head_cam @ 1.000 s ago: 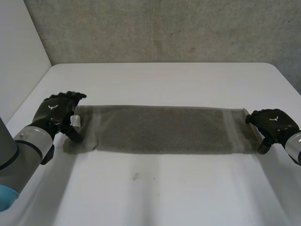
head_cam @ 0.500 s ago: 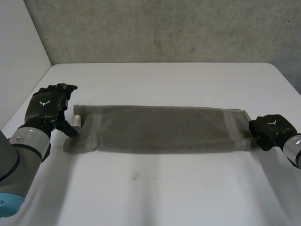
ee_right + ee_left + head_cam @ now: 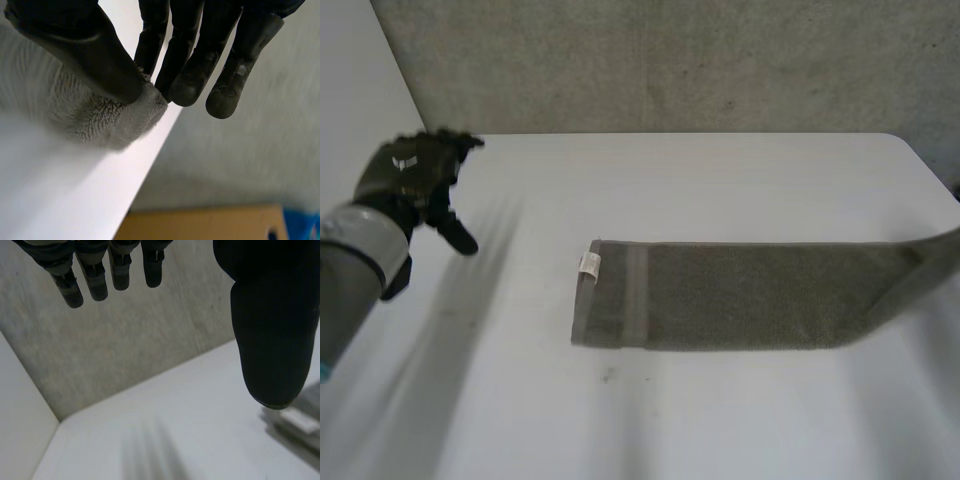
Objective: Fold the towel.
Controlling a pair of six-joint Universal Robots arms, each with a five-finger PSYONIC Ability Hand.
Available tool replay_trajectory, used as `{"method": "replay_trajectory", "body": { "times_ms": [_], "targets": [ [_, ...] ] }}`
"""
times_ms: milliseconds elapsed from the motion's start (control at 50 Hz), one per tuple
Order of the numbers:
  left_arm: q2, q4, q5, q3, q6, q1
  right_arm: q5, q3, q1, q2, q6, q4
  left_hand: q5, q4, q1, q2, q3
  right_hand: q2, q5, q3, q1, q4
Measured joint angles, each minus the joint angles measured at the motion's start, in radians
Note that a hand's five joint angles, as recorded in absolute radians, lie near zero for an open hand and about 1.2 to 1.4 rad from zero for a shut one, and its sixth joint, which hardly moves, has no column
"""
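On table [image 3: 720,170]: towel [image 3: 750,295] right, left hand [image 3: 412,172] left.

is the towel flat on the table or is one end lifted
One end lifted. The towel lies flat along most of its length, but its right end rises off the table, pinched in the right hand.

I have my left hand [image 3: 270,315] hanging above the white table [image 3: 165,440], fingers [image 3: 97,280] straight and spread well away from the thumb. A bit of the grey towel [image 3: 300,417] lies on the table just past the thumb tip.
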State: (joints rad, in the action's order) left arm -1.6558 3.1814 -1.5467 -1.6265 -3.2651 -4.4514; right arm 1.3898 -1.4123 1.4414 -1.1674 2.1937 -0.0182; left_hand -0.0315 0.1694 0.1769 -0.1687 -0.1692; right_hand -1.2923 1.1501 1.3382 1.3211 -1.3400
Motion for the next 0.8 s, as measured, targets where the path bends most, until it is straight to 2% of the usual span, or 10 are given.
{"method": "replay_trajectory", "body": {
  "times_ms": [40,160,260,400,560,700,740,780,800],
  "targets": [
    [-0.002,-0.036,-0.001,0.057,0.002,0.011,0.001,0.027,0.071,-0.009,0.011,0.006,0.000,0.000,0.000,0.000,0.000,-0.001,0.000,0.000,0.000,0.000],
    [-0.024,-0.128,-0.005,0.246,0.015,0.065,0.014,0.116,0.394,0.008,0.031,0.003,0.000,0.000,0.000,0.000,0.000,-0.015,0.000,0.000,0.000,0.000],
    [-0.044,-0.167,-0.023,0.364,0.038,0.115,0.019,0.181,0.672,0.103,0.029,-0.010,0.000,0.000,0.000,0.000,0.000,-0.015,0.000,0.000,0.000,0.000],
    [-0.061,-0.174,-0.050,0.415,0.079,0.145,0.012,0.233,0.910,0.272,0.008,-0.027,0.000,0.000,0.000,0.000,0.000,-0.015,0.000,0.000,0.000,0.000],
    [-0.083,-0.172,-0.054,0.398,0.086,0.148,0.007,0.263,1.012,0.406,-0.029,-0.037,0.000,0.000,0.000,0.000,0.000,-0.015,0.000,0.000,0.001,0.000],
    [-0.094,-0.172,-0.052,0.386,0.083,0.147,-0.013,0.232,1.010,0.378,-0.024,-0.033,0.000,0.000,0.000,0.000,0.000,0.008,-0.025,-0.034,-0.024,0.030],
    [-0.095,-0.172,-0.052,0.385,0.082,0.147,-0.023,0.212,1.004,0.348,-0.019,-0.030,0.000,0.000,0.000,0.000,0.000,0.159,-0.173,-0.197,-0.182,0.184],
    [-0.097,-0.172,-0.051,0.383,0.081,0.147,-0.033,0.167,0.993,0.293,-0.006,-0.030,0.000,0.000,0.000,0.000,0.000,0.577,-0.615,-0.602,-0.592,0.608],
    [-0.098,-0.172,-0.051,0.382,0.081,0.147,-0.034,0.154,0.990,0.279,-0.002,-0.029,0.000,0.000,0.000,0.000,0.000,0.679,-0.701,-0.703,-0.694,0.708]
  ]
}}
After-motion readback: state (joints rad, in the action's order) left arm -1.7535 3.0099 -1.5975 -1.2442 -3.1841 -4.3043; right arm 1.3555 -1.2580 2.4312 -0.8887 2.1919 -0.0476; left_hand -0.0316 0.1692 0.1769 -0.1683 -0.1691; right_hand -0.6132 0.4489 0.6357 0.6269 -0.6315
